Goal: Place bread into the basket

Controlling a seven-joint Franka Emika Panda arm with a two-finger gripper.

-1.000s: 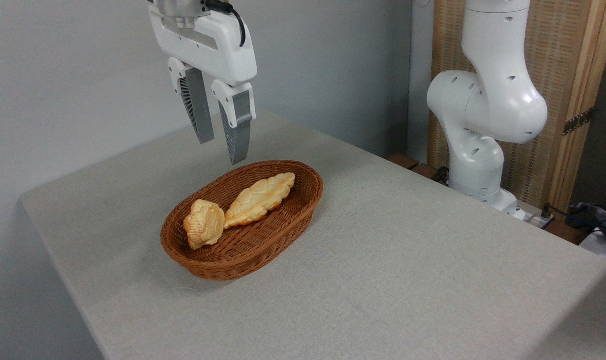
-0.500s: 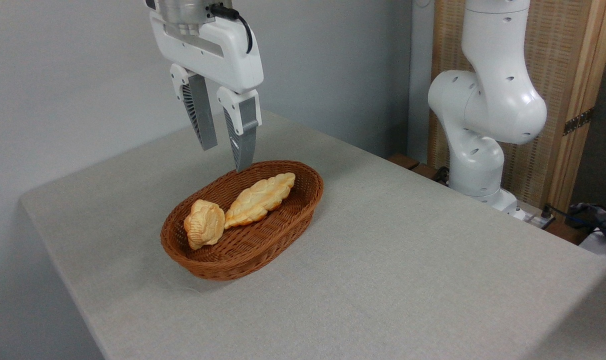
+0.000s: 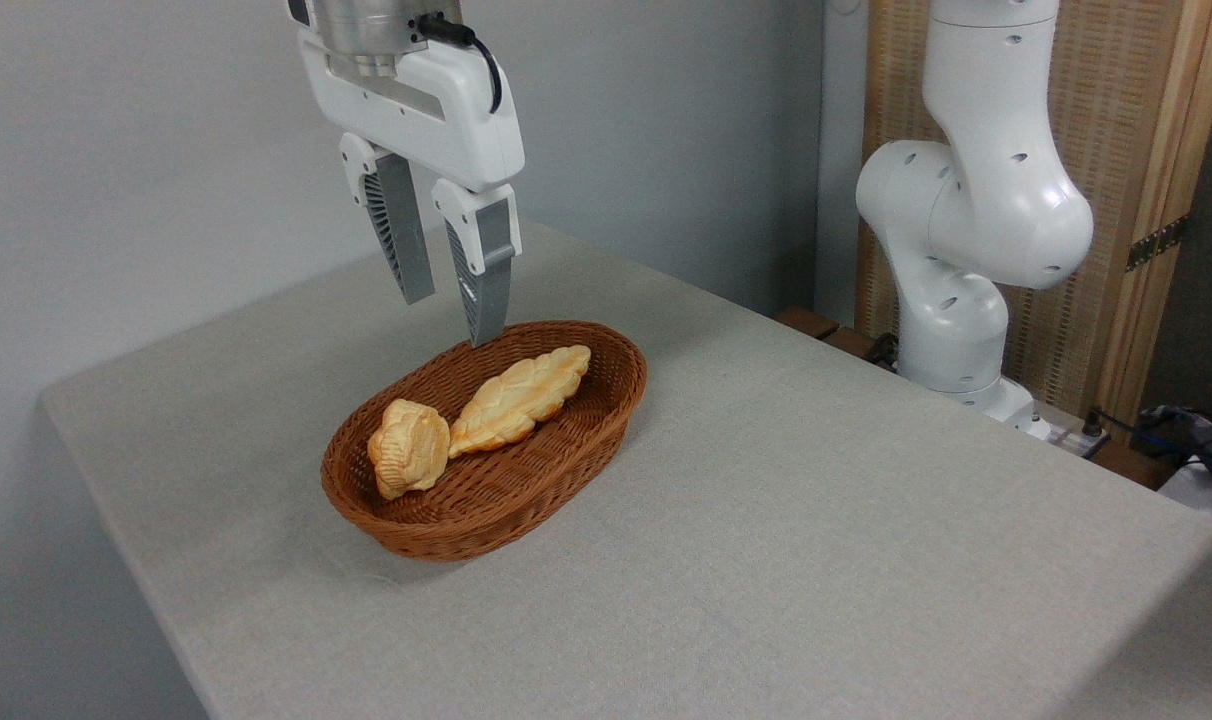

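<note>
So the bread (image 3: 409, 448) sits inside the basket (image 3: 526, 500), leaning on its left wall, touching the longer braided loaf (image 3: 521, 397) beside it. The tool (image 3: 453, 318) hangs above the back rim, fingers parted and empty, so I reckon the drop's done.

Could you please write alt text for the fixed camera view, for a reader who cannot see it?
A small golden knotted bun and a longer pale braided loaf lie touching in an oval reddish-brown wicker basket on a grey cloth-covered table. The white arm's tool hangs open and empty above the basket's far rim.
</note>
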